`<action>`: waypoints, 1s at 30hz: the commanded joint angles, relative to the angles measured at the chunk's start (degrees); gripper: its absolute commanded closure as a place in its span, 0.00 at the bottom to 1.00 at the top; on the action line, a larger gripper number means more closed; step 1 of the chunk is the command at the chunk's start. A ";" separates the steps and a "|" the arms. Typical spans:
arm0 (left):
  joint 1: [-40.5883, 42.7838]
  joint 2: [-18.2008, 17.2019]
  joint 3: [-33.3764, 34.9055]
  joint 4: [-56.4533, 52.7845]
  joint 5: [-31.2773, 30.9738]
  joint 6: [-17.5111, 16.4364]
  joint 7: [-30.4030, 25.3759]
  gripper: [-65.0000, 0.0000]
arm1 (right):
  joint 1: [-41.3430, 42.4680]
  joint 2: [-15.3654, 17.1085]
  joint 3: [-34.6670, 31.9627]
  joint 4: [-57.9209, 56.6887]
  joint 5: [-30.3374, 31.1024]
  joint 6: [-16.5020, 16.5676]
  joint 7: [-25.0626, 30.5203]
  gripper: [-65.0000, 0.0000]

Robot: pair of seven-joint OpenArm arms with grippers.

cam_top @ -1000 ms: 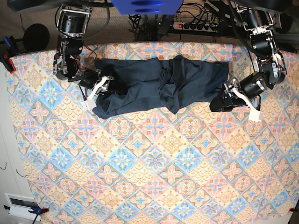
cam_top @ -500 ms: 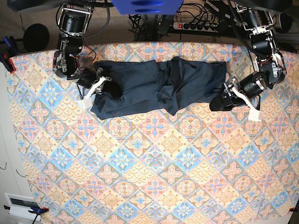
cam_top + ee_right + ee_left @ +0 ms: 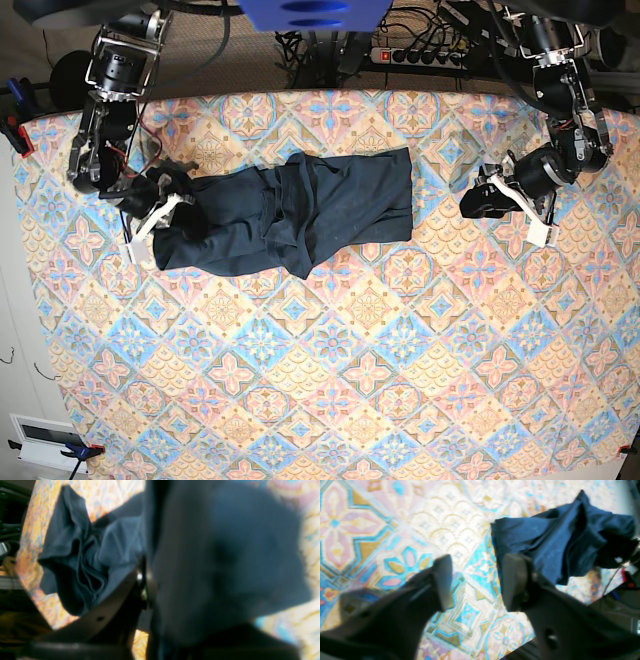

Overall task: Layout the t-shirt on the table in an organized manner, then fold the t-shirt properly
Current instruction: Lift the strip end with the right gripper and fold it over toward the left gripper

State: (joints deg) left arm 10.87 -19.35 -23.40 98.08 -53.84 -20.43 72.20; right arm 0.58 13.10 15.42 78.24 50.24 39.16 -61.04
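Observation:
The dark navy t-shirt (image 3: pixel 330 200) lies bunched in a long strip across the far part of the patterned table (image 3: pixel 350 380). My right gripper (image 3: pixel 170 207) is at the strip's left end, shut on the fabric. In the right wrist view blurred navy cloth (image 3: pixel 225 562) covers the fingers, and more of the shirt lies folded behind. My left gripper (image 3: pixel 476 200) hovers to the right of the shirt, apart from its edge. In the left wrist view it (image 3: pixel 477 582) is open over bare tablecloth, with the t-shirt (image 3: pixel 557 540) just beyond one fingertip (image 3: pixel 513 580).
A power strip (image 3: pixel 420 55) and cables run behind the table's far edge. A red clamp (image 3: pixel 15 130) grips the left edge, and a white box (image 3: pixel 45 440) sits off the near left corner. Patterned cloth stretches from the shirt to the near edge.
My right gripper has shut on the shirt's left end and dragged the whole shirt leftward. Its right edge has slid away from my left gripper, which sank slightly and narrowed a little.

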 commanded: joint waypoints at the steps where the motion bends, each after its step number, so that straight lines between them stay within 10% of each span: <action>1: -0.63 0.23 -0.12 0.77 -0.53 -0.37 -0.86 0.62 | 1.31 0.83 0.10 3.13 2.20 0.84 0.95 0.98; 18: -0.54 2.43 0.23 0.77 3.25 -0.37 -0.86 0.64 | 3.51 -10.42 -22.15 13.50 2.20 0.84 -1.95 0.98; 30: -0.37 2.43 0.32 0.77 3.25 -0.37 -0.86 0.64 | 8.87 -10.69 -33.05 11.13 0.53 0.84 1.30 0.91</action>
State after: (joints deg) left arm 11.00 -16.21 -22.96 98.08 -49.50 -20.43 72.20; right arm 8.49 2.70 -17.47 88.77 49.50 39.46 -60.64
